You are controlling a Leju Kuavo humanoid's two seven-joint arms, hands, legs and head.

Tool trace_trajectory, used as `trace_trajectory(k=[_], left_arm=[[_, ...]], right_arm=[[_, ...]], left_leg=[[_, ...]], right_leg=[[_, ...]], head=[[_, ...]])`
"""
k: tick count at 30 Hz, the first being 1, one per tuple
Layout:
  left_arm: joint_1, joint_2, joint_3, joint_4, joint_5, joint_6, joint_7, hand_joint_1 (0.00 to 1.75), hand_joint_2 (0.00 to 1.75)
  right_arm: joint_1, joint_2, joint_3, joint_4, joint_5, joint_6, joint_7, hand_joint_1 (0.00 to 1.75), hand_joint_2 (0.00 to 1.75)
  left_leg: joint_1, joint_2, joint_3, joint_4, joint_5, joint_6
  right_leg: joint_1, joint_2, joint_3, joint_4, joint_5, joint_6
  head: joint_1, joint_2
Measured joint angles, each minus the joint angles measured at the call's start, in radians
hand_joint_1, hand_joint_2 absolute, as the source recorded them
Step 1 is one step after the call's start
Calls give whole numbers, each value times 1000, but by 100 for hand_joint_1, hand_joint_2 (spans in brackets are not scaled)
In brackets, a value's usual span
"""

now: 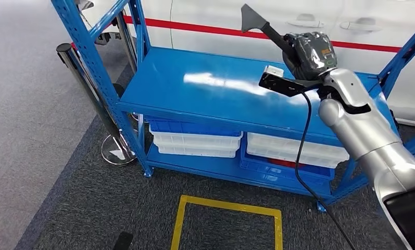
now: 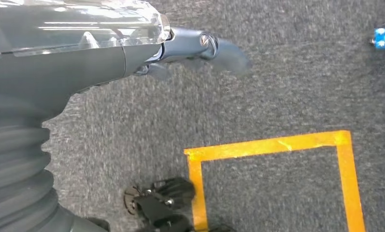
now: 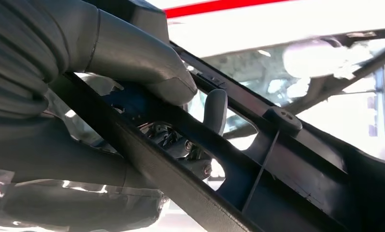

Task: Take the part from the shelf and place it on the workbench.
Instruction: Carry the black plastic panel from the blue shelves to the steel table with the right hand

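Observation:
My right hand (image 1: 312,52), in a clear plastic cover, grips a long black plastic part (image 1: 266,30) and holds it up above the right end of the blue shelf's top board (image 1: 210,86). The part's flared end points up and to the left. In the right wrist view the thumb (image 3: 142,65) presses on the part's ribbed black frame (image 3: 296,179), with darker fingers behind it. My left hand (image 2: 84,63) hangs over the grey carpet, one finger (image 2: 221,48) stretched out, holding nothing.
White and blue bins (image 1: 195,140) sit stacked on the shelf's lower level. A chrome post (image 1: 85,83) on a round base stands left of the shelf. A yellow taped square (image 1: 228,208) marks the carpet in front. A white car with a red stripe (image 1: 205,28) stands behind.

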Motion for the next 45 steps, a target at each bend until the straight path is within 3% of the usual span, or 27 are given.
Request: trace_trajectory(k=[2, 5, 6, 7, 8, 10, 12, 14, 16, 18, 20, 21, 22, 23, 25, 27, 28, 29, 31, 33, 35, 36, 37, 39, 41, 43, 45], left_arm=[[1, -1, 0, 0, 2, 2, 1, 0, 175], [0, -3, 0, 0, 3, 3, 1, 0, 175], [1, -4, 0, 0, 3, 3, 1, 0, 175], [2, -4, 0, 0, 4, 3, 1, 0, 175], [3, -5, 0, 0, 4, 3, 1, 0, 175], [3, -5, 0, 0, 5, 4, 0, 0, 175], [3, -5, 0, -1, 8, 4, -2, 0, 175], [5, -6, 0, -1, 11, 5, -6, 0, 175], [8, -6, 0, -1, 13, 6, -7, 0, 175], [12, -7, 0, -1, 13, 7, -8, 0, 175], [14, -7, 0, -1, 13, 7, -8, 0, 175], [15, -7, 0, -1, 13, 7, -8, 0, 175], [15, -7, 0, -1, 13, 7, -8, 0, 175], [15, -7, 0, -1, 13, 7, -8, 0, 175], [14, -7, 0, -1, 13, 7, -8, 0, 175], [12, -7, 0, -2, 13, 7, -8, 0, 175], [12, -7, 0, -2, 13, 8, -9, 0, 175], [12, -6, 0, -2, 13, 8, -9, 0, 175], [14, -6, 0, -2, 14, 8, -10, 0, 175], [14, -7, 1, -2, 14, 8, -9, 0, 175], [14, -7, 1, -2, 14, 8, -9, 0, 175], [14, -7, 2, -2, 14, 8, -9, 0, 175], [15, -8, 2, -2, 14, 8, -9, 0, 175], [15, -8, 2, -2, 13, 8, -10, 0, 175], [15, -9, 2, -2, 12, 8, -13, 0, 175], [16, -11, 2, -2, 11, 9, -14, 0, 175], [19, -13, 2, -2, 10, 10, -14, 0, 175]], right_arm=[[4, 5, 4, 5, 7, -1, 2, 175, 175], [6, 14, 6, 15, 13, 1, 7, 175, 175], [6, 17, 7, 19, 14, 1, 8, 175, 175], [7, 21, 8, 22, 15, 1, 8, 175, 175], [7, 24, 9, 26, 15, 2, 8, 175, 175], [7, 30, 10, 31, 16, 2, 7, 175, 175], [6, 36, 10, 34, 15, 2, 4, 175, 175], [5, 40, 9, 37, 13, 2, -3, 175, 175], [5, 43, 10, 41, 11, 1, -8, 175, 175], [6, 48, 10, 45, 11, 1, -10, 175, 175], [7, 52, 10, 50, 11, 1, -10, 175, 175], [7, 52, 10, 52, 11, 1, -10, 175, 175], [8, 52, 10, 54, 11, 1, -10, 175, 175], [9, 53, 10, 56, 11, 1, -10, 175, 175], [11, 53, 10, 58, 11, 1, -11, 175, 175], [11, 53, 10, 59, 11, 1, -10, 175, 175], [11, 53, 10, 59, 11, 0, -10, 175, 175], [11, 52, 9, 60, 11, 0, -10, 175, 175], [13, 52, 9, 62, 11, 0, -11, 175, 175], [14, 51, 9, 65, 11, 1, -12, 175, 175], [15, 50, 9, 67, 11, 1, -13, 175, 175], [15, 50, 9, 68, 11, 1, -13, 175, 175], [17, 50, 9, 69, 10, 0, -13, 175, 175], [22, 50, 9, 71, 10, -3, -15, 175, 175], [31, 46, 8, 71, 6, -17, -22, 175, 175], [47, 39, 4, 65, 2, -35, -28, 175, 175], [65, 28, -3, 58, -2, -44, -30, 175, 175]], left_leg=[[2, 3, -15, -9, 27, 16], [3, 5, -58, -11, 69, 27], [2, 5, -75, -10, 81, 27], [2, 5, -93, -9, 93, 26], [2, 6, -110, -7, 105, 24], [2, 6, -138, -2, 126, 19], [0, 5, -154, 0, 145, 11], [-1, 5, -158, -6, 164, 0], [0, 4, -164, -13, 174, -13], [1, 2, -185, 32, 114, -22], [6, 2, -217, 157, 7, -28], [7, 3, -227, 224, -26, -31], [7, 3, -228, 274, -34, -34], [8, 3, -215, 291, -19, -35], [8, 3, -139, 224, 29, -33], [5, 1, -36, 85, 20, -26], [3, 0, -6, 34, 6, -21], [-1, -1, 7, 4, -4, -16], [-1, 0, -5, -11, 13, -2], [3, 4, -24, -19, 42, 14], [3, 6, -51, -21, 69, 23], [2, 6, -67, -20, 81, 23], [2, 7, -82, -19, 92, 23], [1, 7, -113, -15, 114, 20], [0, 8, -139, -11, 134, 15], [-2, 7, -153, -11, 153, 7], [-1, 7, -157, -20, 174, -4]], right_leg=[[-4, 2, -14, 18, -34, 10], [-6, 3, -58, 177, -184, 18], [-6, 3, -67, 240, -210, 21], [-6, 3, -64, 282, -211, 23], [-6, 3, -47, 294, -191, 23], [-6, 3, 41, 212, -150, 17], [0, 3, 146, 72, -167, 6], [8, 3, 185, 3, -186, -6], [7, 0, 172, -7, -165, -22], [3, -5, 152, -16, -138, -39], [2, -6, 122, -16, -111, -48], [3, -6, 106, -14, -98, -47], [4, -6, 88, -12, -85, -47], [4, -6, 72, -10, -74, -45], [3, -4, 40, -2, -53, -39], [5, -4, 16, 6, -35, -29], [5, -5, 10, 7, -26, -23], [4, -5, 6, 4, -15, -16], [2, -5, 1, -4, 2, -4], [0, -1, -17, 29, -48, 6], [-2, 1, -48, 140, -155, 14], [-3, 2, -60, 208, -195, 18], [-3, 2, -65, 264, -211, 20], [-3, 2, -30, 284, -182, 20], [-1, 2, 71, 171, -152, 13], [5, 2, 160, 39, -170, 0], [11, 2, 178, -6, -176, -12]], head=[[0, 0], [0, 0], [0, 0], [0, 0], [0, 0], [0, 0], [0, 0], [-1, 0], [-1, 0], [-1, 0], [-1, 0], [-1, 0], [-1, 0], [-1, 0], [-1, 0], [-1, 0], [-1, 0], [-1, 0], [-1, 0], [-1, 0], [-1, 0], [-1, 0], [-1, 0], [-1, 0], [-1, 0], [-2, 0], [-2, 0]])
